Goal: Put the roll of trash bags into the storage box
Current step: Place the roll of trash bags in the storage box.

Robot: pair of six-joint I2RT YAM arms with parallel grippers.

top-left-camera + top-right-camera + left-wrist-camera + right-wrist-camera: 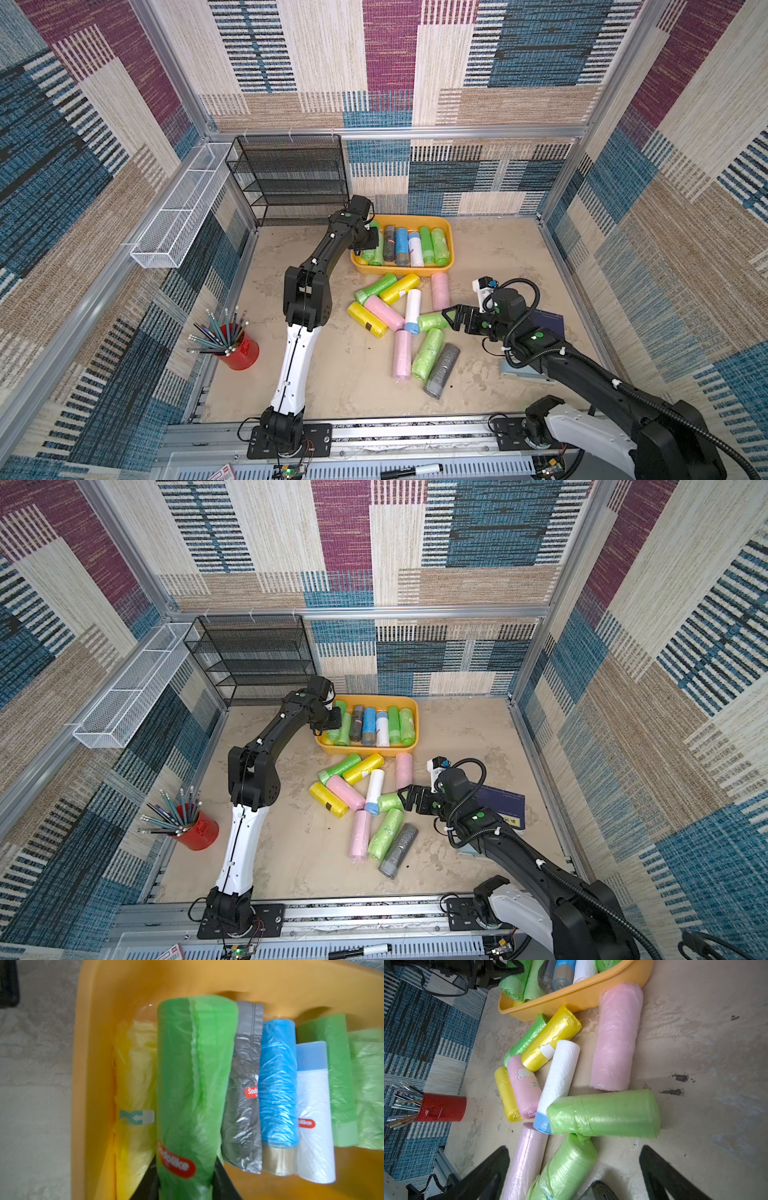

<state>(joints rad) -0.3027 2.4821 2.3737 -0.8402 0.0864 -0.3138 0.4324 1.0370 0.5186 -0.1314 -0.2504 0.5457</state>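
Close up in the left wrist view, a bright green roll [193, 1076] with a red label fills the middle, clenched near its end by the left gripper [188, 1186], whose black fingers [225, 1180] press in on both sides. The roll hangs inside the storage box [97, 1064], lengthwise between a yellow roll [135, 1076] by the box's end wall and a grey roll [243, 1105]; whether it touches the bottom I cannot tell. Beyond the grey one lie a blue roll [278, 1084], a white roll [313, 1115] and two more green ones, all side by side. In both top views the box [415, 217] [382, 697] sits at the far side of the table [498, 257], to the right of a black mesh rack [291, 178]. The right gripper [449, 318] [577, 1176] stands spread wide with nothing between its jaws, low over the loose pile of rolls, its tips just beside a short green roll [432, 322] [604, 1113]. Pink, yellow, white, green and grey rolls are scattered around it. A red cup of pencils [241, 349] stands well apart on the left.
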